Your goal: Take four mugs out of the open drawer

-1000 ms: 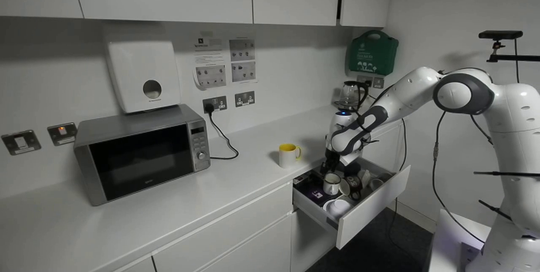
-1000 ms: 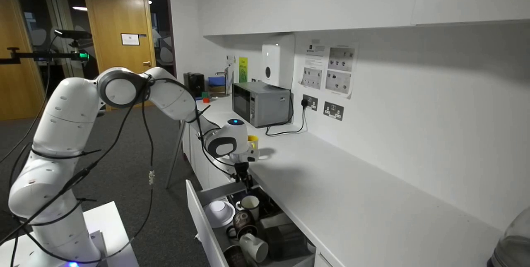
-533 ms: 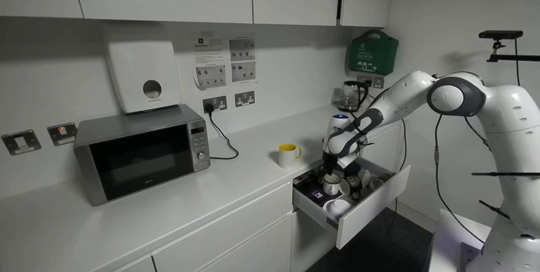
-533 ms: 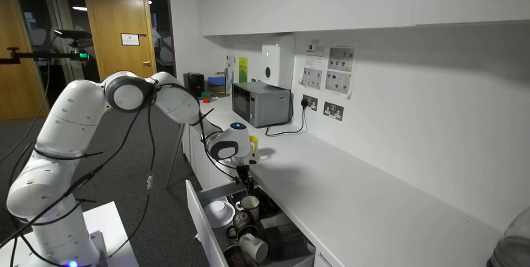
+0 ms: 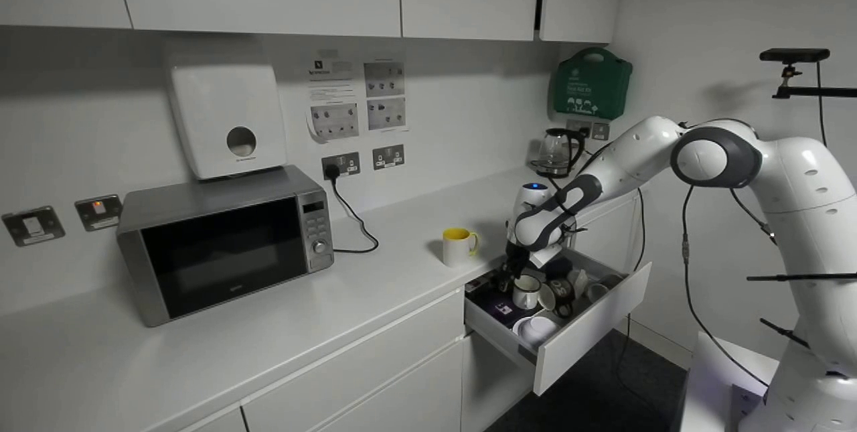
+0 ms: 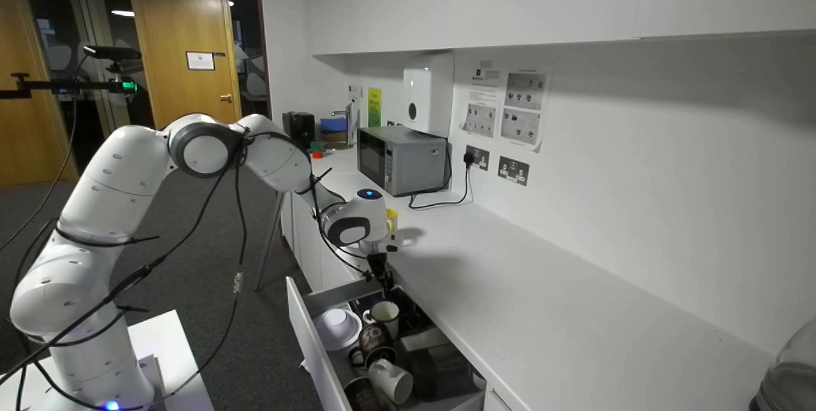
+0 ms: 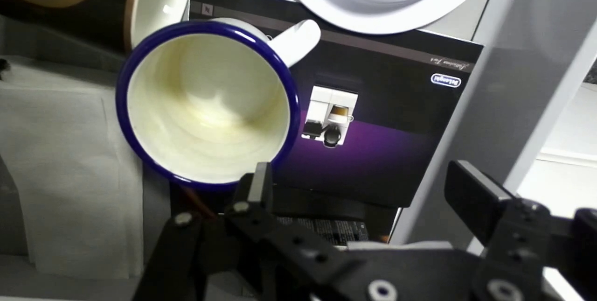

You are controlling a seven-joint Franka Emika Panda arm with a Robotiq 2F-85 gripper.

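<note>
My gripper [image 7: 366,184] is open and empty over the open drawer [image 5: 592,328]. In the wrist view, a white mug with a blue rim [image 7: 210,109] stands upright to the left. Its handle points up and right, and the left fingertip overlaps its rim in the picture; contact cannot be told. A dark brown patterned mug [image 6: 376,344] lies beside it. A white mug [image 6: 390,380] and another dark mug [image 6: 362,393] lie near the drawer front [image 6: 312,347]. A white mug with yellow inside [image 5: 458,249] stands on the counter, partly hidden behind the arm in an exterior view [image 6: 391,218].
A black and purple box [image 7: 392,100] lies in the drawer under the gripper. A white bowl on a saucer [image 6: 336,325] sits near the drawer front. Paper napkins [image 7: 70,175] and a dark container [image 6: 440,369] are also inside. A microwave [image 5: 227,238] stands on the counter.
The arm's elbow has come down and forward. The gripper has shifted slightly toward the counter side of the drawer. The mugs and drawer have not moved.
</note>
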